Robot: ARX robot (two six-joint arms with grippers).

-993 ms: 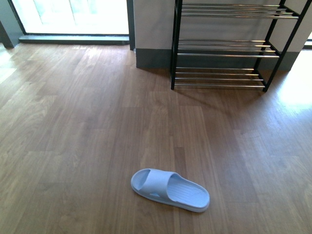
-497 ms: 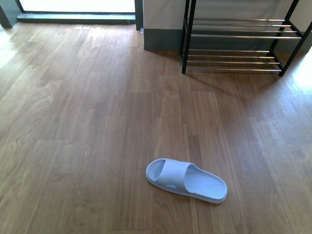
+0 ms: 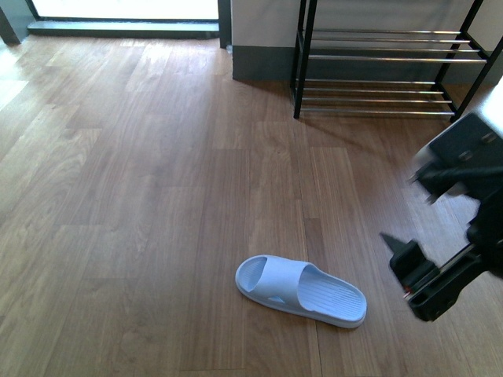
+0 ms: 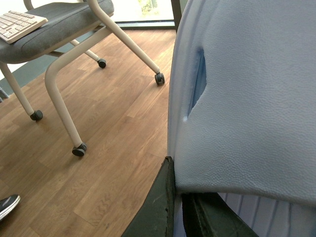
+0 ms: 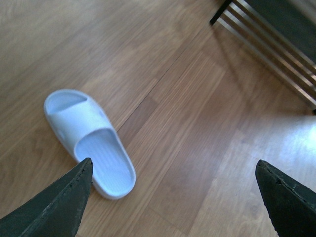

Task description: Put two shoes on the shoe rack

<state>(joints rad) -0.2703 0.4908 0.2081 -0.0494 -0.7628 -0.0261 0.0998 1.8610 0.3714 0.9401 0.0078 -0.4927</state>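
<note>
- Slippage first: my left gripper (image 4: 180,210) is clamped on the held slipper (image 4: 247,98) by its edge only.
- My right gripper (image 5: 173,165) gapes wide and empty. The floor slipper (image 5: 91,140) lies beside one fingertip, so a straight descent may miss.
- Beyond both, the shoe rack (image 3: 385,59) looks slick-rodded.

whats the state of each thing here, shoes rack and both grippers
floor slipper: sole down on the floor, untouched
held slipper: clamped in the left gripper
left gripper: jaws shut on the held slipper
right gripper: jaws wide open, empty
shoe rack: standing, visible tiers hold no shoes
</note>
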